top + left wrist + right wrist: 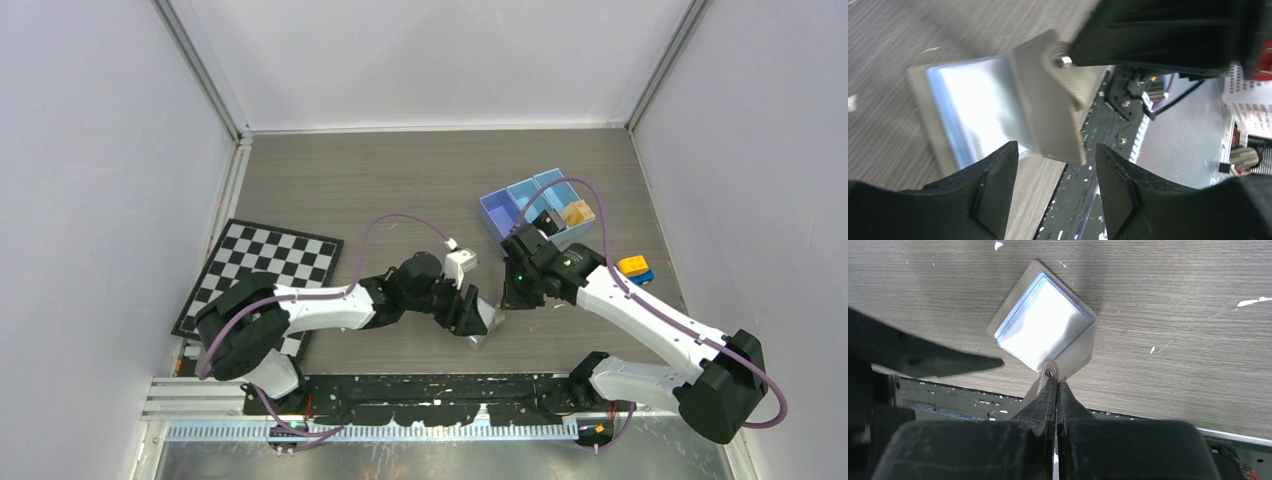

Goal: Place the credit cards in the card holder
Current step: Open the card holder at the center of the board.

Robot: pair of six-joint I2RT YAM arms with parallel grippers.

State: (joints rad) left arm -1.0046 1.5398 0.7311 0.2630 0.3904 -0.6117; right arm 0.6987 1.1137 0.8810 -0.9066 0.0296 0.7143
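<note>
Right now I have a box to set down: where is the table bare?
Bare grey wood-grain table runs along the far wall, between the flat chequered board and the blue three-compartment tray. Crowded near centre: left gripper and right gripper meet at the grey bifold card holder.

Robotics lab cell: white enclosure walls (430, 60), aluminium frame posts (200, 70), calibration checkerboard mat (270, 265), grey table (400, 180).

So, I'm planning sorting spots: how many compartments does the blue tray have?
3, in a row: left compartment, middle compartment, right compartment holding an orange-yellow thing. The right arm hides part of them.
</note>
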